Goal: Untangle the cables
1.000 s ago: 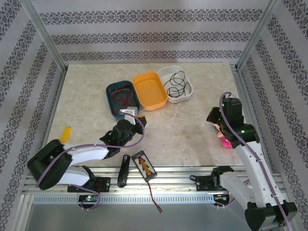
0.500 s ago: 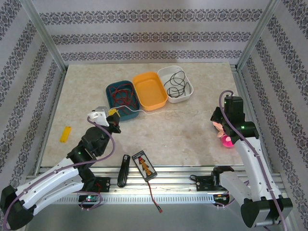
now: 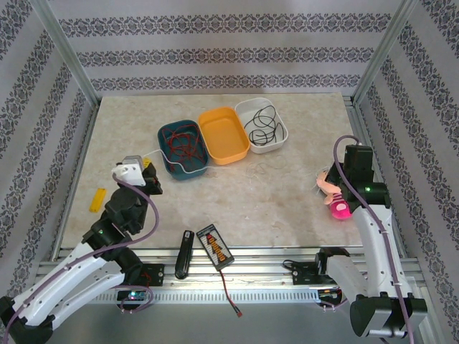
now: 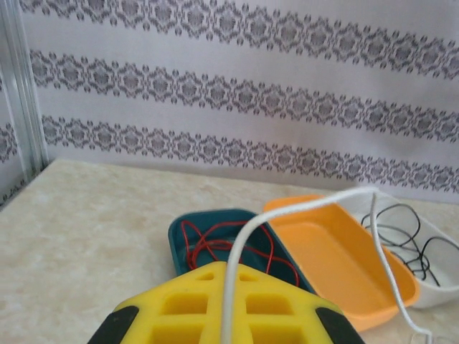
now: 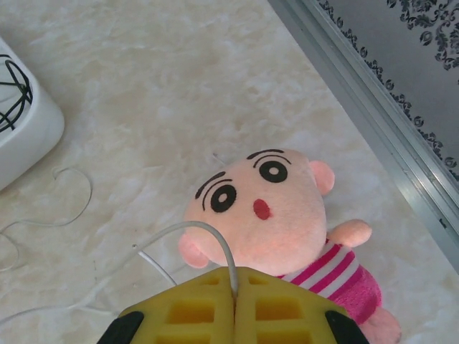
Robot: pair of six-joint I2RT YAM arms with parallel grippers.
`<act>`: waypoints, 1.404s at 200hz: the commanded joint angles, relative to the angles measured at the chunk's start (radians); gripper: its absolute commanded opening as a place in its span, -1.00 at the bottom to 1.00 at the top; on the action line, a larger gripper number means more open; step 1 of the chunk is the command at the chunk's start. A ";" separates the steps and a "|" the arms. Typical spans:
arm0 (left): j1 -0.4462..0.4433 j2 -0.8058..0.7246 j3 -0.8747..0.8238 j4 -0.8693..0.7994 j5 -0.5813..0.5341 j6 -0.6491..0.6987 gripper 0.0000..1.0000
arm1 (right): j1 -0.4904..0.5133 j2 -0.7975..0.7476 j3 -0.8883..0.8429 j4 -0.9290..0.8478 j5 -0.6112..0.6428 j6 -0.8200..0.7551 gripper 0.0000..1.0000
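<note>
- Pale whitish cable (image 4: 305, 203): it rises from between the yellow fingers of the left gripper (image 4: 228, 290), arcs through the air above the orange tray (image 4: 344, 258), and drops toward the lower right of the left wrist view.
- The left gripper has its jaws pressed together, pinching the whitish cable. Seen from above, it stands just beside the near-left corner of the teal tray (image 3: 161, 140).
- The right gripper (image 5: 234, 290) also has its jaws pressed together on the whitish cable, which emerges from the seam between them. From there the cable curves down onto the marble-patterned table (image 5: 179, 86).
- A plush doll (image 5: 265, 208) with a pink face and a striped shirt lies face up directly beneath the right gripper, near the table's right rail.
- The red cable (image 3: 181, 143) lies in loose loops inside the teal tray.
- The black cable (image 3: 262, 123) lies coiled inside the white tray (image 3: 284, 130).
- The three trays stand side by side at the back of the table, with the orange tray between the other two.
- A yellow block (image 3: 97, 199) and a black orange-striped device (image 3: 215, 245) lie near the table's front edge, well apart from the trays.
</note>
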 commanded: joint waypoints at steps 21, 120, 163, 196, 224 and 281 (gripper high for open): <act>0.012 -0.019 0.097 -0.085 -0.044 0.115 -1.00 | -0.009 -0.040 0.013 -0.028 0.003 -0.019 -1.00; 0.244 -0.018 0.256 -0.256 -0.062 0.146 -1.00 | -0.293 0.030 0.046 -0.028 -0.087 -0.046 -1.00; 0.262 0.016 0.280 -0.156 -0.050 0.190 -1.00 | -0.324 -0.006 0.050 -0.037 -0.160 -0.054 -1.00; 0.275 0.054 0.321 -0.126 -0.059 0.221 -1.00 | -0.339 -0.011 0.071 -0.070 -0.094 -0.059 -1.00; 0.276 0.079 0.346 -0.112 0.052 0.198 -1.00 | -0.348 -0.036 0.062 -0.032 -0.224 -0.036 -1.00; 0.275 0.248 0.447 -0.097 0.344 0.103 -1.00 | -0.227 -0.080 0.084 0.017 -0.405 0.025 -1.00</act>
